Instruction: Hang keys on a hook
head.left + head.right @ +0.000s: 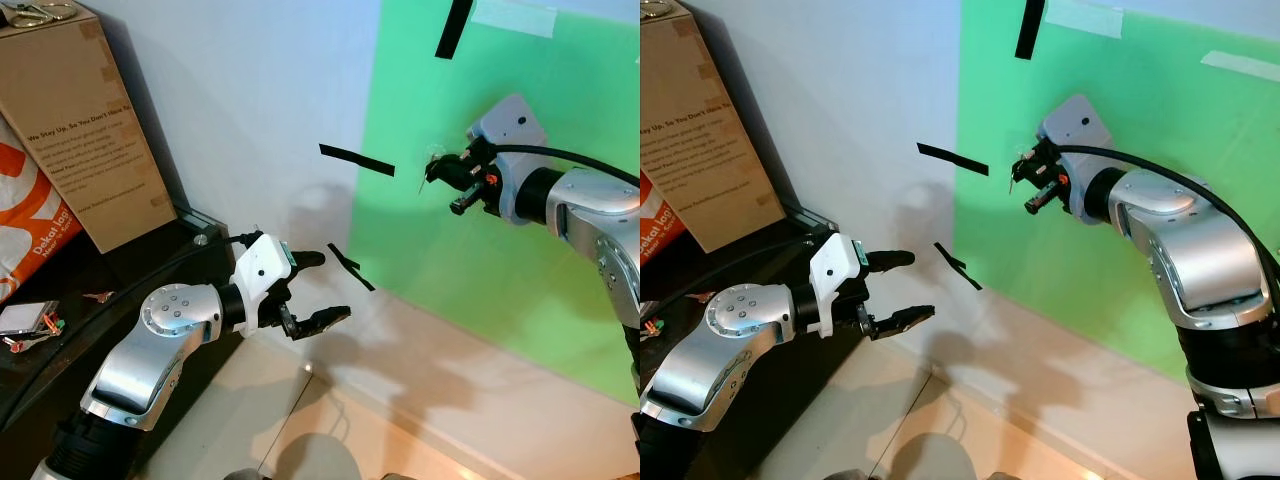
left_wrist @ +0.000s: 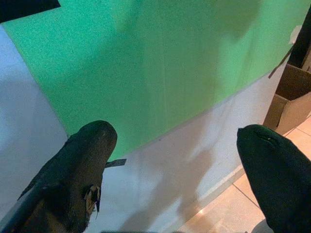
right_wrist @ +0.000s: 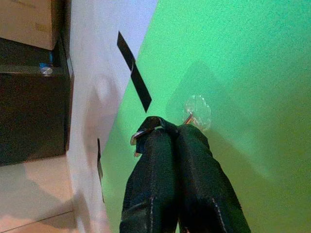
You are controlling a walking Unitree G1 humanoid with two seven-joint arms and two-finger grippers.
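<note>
The right hand (image 3: 167, 127), upper right of the frame, pinches the keys (image 3: 142, 134) against the clear hook (image 3: 197, 110) on the green sheet (image 1: 520, 250); the left hand (image 1: 318, 287), lower left, gapes empty.

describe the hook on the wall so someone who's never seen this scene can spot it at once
Start at the big green sheet taped on the white wall. Near its left edge, right at the tips of the right gripper, sits the hook. It is a small clear round pad, see-through, unlike the flat black tape strips beside it.
</note>
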